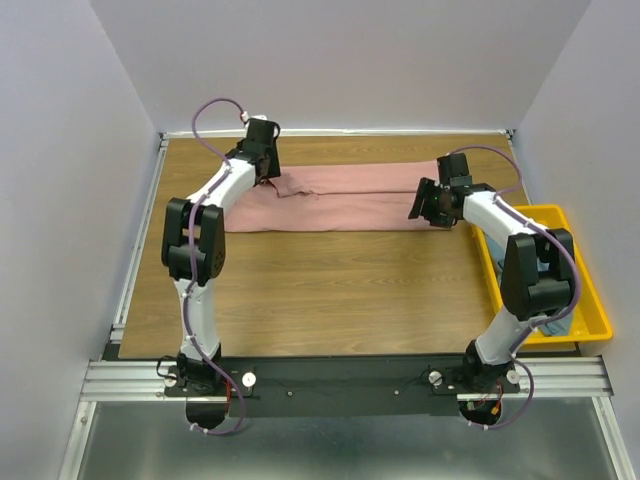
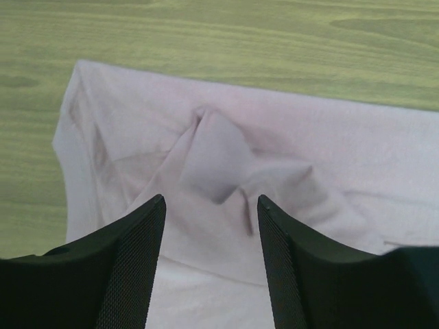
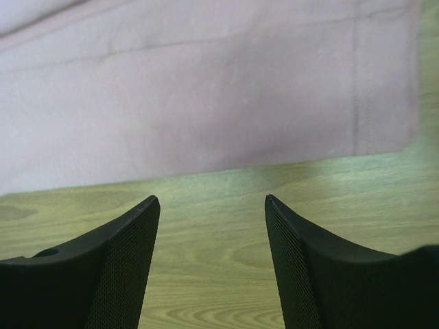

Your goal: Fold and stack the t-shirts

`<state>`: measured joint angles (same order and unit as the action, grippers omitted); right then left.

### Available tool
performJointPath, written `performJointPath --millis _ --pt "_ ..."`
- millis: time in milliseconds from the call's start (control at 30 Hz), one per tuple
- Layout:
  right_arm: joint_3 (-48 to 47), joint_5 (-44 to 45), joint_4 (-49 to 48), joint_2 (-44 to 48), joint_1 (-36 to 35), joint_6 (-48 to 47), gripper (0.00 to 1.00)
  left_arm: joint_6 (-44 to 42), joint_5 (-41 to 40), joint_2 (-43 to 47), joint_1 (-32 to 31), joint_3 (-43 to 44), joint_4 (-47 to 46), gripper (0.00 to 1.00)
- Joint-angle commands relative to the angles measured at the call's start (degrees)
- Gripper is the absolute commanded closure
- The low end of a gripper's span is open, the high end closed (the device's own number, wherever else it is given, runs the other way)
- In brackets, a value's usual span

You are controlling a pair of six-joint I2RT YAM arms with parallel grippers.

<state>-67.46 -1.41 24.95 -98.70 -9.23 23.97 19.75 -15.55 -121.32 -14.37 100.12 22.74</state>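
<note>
Pink t-shirt (image 1: 340, 205), folded into a long band, lies across the table's (image 1: 330, 290) far half. At its left end the left gripper (image 2: 211, 200) hovers over a raised pucker with its fingers parted. The right gripper (image 3: 211, 200), equally parted and empty, faces the opposite hem, probably poised for a crosswise fold.

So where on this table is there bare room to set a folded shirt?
The broad stretch of table from the pink shirt to the near edge, bordered right by the yellow bin. A thin strip runs behind the shirt. Crowded: the shirt's ends, where the left hand and right hand hover.
</note>
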Motion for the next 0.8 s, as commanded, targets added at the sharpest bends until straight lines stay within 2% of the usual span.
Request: performJointPath --millis 0,133,233,267,300,367,400,633,767 --pt "-2.32 2.74 -1.48 -1.76 3.60 1.34 0.31 3.19 1.31 10.64 3.02 -6.05 -2.26 0.42" --pt "-3.11 -0.08 -3.41 -3.17 6.33 3.36 0.32 5.39 5.44 20.92 6.63 -20.64 -5.95 0.48" --pt "-3.55 -1.22 -4.64 -4.13 7.21 4.42 0.33 5.83 7.63 23.32 8.30 -27.86 -8.59 0.58" --pt "-3.82 -1.66 -4.82 -4.49 7.39 4.68 0.33 5.83 8.69 23.32 8.65 -28.65 -8.85 0.59" --pt "-4.17 -2.45 -5.34 -5.27 7.74 5.03 0.35 6.00 10.61 23.06 9.27 -29.97 -9.55 0.65" --pt "-4.34 -2.98 -6.14 -6.07 7.83 5.39 0.36 6.09 11.42 21.57 9.54 -30.77 -10.34 0.66" --pt "-4.43 -3.33 -6.49 -6.94 8.00 5.56 0.37 6.09 11.86 20.78 10.06 -30.77 -10.78 0.72" --pt "-3.12 -2.72 -8.51 -10.99 8.97 5.39 0.39 5.21 12.73 13.22 13.22 -29.89 -8.43 0.74" --pt "-0.22 -2.37 -8.78 -11.26 10.90 5.91 0.39 5.65 13.18 13.21 13.84 -32.70 -6.31 0.74"
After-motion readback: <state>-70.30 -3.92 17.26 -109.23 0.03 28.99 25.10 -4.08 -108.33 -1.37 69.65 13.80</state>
